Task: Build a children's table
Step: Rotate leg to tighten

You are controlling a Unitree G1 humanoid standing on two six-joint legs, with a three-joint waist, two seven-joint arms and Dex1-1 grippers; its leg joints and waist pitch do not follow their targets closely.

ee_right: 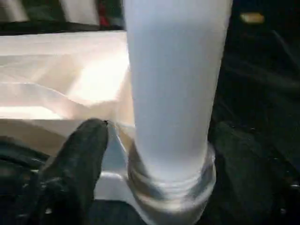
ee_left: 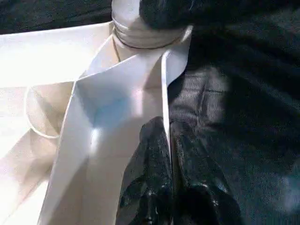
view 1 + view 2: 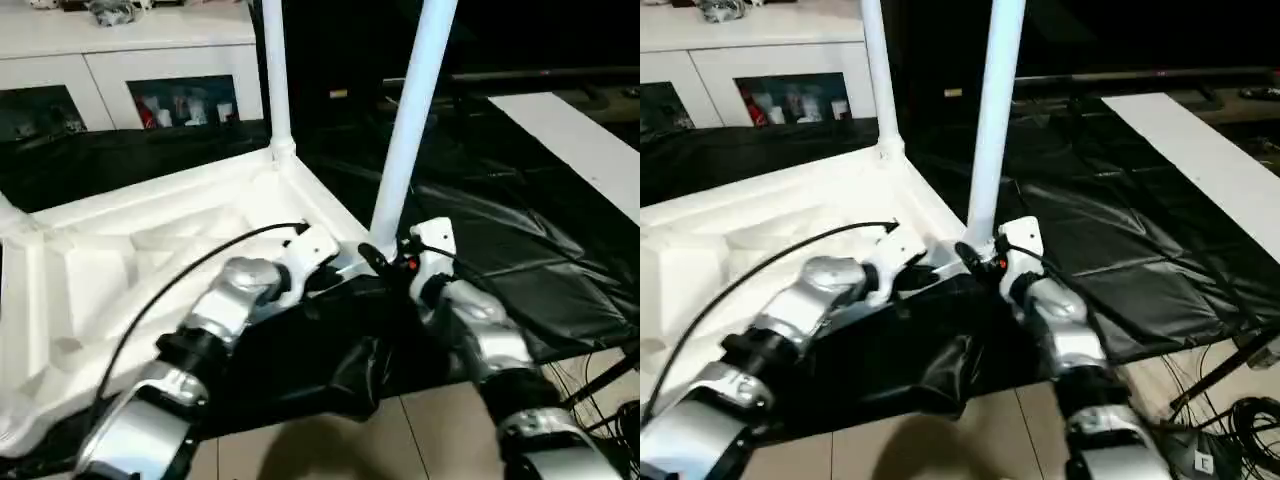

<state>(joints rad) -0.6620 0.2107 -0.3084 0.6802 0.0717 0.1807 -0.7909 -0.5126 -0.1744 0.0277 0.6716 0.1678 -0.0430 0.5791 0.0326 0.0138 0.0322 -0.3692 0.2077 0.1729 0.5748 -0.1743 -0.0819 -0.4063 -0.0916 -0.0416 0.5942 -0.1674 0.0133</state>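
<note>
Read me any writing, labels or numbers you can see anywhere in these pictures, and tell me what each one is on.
No text can be read.
The items behind the cabinet's glass doors are colourful, but any print on them is too blurred to read.
The tabletop, the legs and both grippers show no markings.

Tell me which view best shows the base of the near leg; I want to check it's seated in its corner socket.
The right wrist view: the near leg stands upright into its corner socket, close up, between the right gripper's fingers. The left wrist view catches just the socket collar beyond the left gripper. The head views show the whole leg, with the base partly hidden behind the grippers.
</note>
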